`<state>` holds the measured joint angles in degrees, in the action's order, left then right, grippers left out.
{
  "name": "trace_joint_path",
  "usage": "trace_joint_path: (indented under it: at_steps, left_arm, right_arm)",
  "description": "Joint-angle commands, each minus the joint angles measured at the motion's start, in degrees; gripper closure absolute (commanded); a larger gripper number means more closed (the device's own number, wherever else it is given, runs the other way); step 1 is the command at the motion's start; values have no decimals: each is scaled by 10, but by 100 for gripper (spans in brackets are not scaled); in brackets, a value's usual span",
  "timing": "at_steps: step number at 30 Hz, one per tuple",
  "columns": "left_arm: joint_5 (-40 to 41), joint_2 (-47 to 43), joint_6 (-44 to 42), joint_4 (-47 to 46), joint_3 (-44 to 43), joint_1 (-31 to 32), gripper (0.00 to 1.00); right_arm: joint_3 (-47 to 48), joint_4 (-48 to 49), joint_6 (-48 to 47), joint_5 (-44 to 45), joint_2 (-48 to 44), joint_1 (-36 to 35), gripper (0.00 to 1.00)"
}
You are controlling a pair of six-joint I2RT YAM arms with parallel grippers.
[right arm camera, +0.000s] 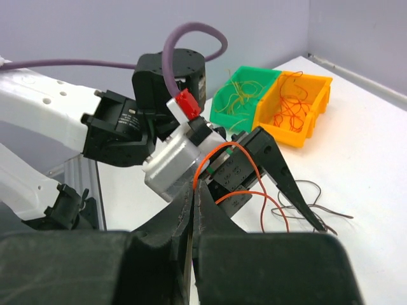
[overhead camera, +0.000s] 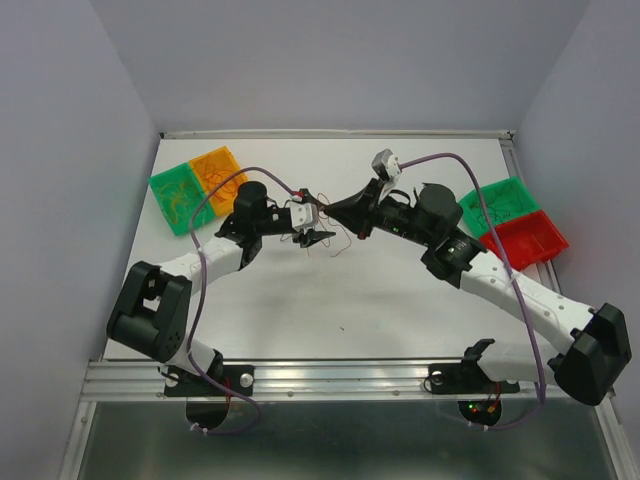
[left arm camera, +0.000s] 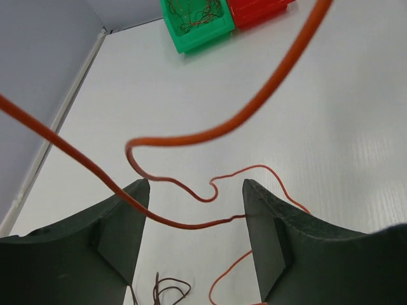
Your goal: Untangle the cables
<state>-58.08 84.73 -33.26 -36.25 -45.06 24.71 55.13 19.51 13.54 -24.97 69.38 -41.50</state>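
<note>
Mid-bench, both pincers meet over the tangled cables.
At centre the left pincer [overhead camera: 312,230] is open, an orange cable [left arm camera: 254,111] passing between its fingers [left arm camera: 124,229]; facing it, the right pincer [overhead camera: 338,208] is closed, tips pinching that orange cable. Cable loops in the air between the two. Thin dark cables [right arm camera: 315,194] lie loose on the bench [overhead camera: 400,300] just beneath. Farther back left, green bin [right arm camera: 238,121] and orange bin [right arm camera: 296,136] sit touching, wires inside. Back right, second green bin [left arm camera: 203,39] beside red bin [left arm camera: 257,16].
</note>
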Motion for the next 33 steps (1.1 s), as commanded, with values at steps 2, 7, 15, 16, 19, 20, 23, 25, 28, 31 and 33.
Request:
trace_joint_path:
  at_steps: [2,7,15,16,19,20,23,25,28,31,33]
  left_arm:
    - [-6,1,-5,-28,-6,2,39]
    - [-12,5,6,-28,-15,3,60]
    - [-23,-14,14,-41,-8,2,56]
    - [-21,-15,15,-41,-8,3,84]
    - [3,-13,28,-40,-13,-1,100]
    - [1,-13,31,-41,-13,-8,100]
    - [21,-24,35,-29,-13,-16,100]
    - [60,-32,48,-12,-25,-24,100]
    - [60,-42,56,56,-56,-60,100]
    - [11,-52,69,92,-69,-91,100]
    - [-7,-61,86,101,-73,-115,100]
  right_arm:
    - [10,38,-3,14,-22,-4,99]
    - [9,38,-1,15,-23,-5,99]
    - [-4,46,3,16,-28,-5,100]
    - [-6,47,3,16,-29,-4,99]
    - [-15,49,4,24,-41,-5,99]
    - [-23,50,3,29,-46,-4,100]
    - [-44,49,10,74,-65,-5,100]
    - [-58,49,11,111,-73,-4,99]
    - [-92,45,14,245,-86,-5,99]
    - [-118,38,14,335,-87,-3,99]
    - [-129,36,15,381,-76,-2,100]
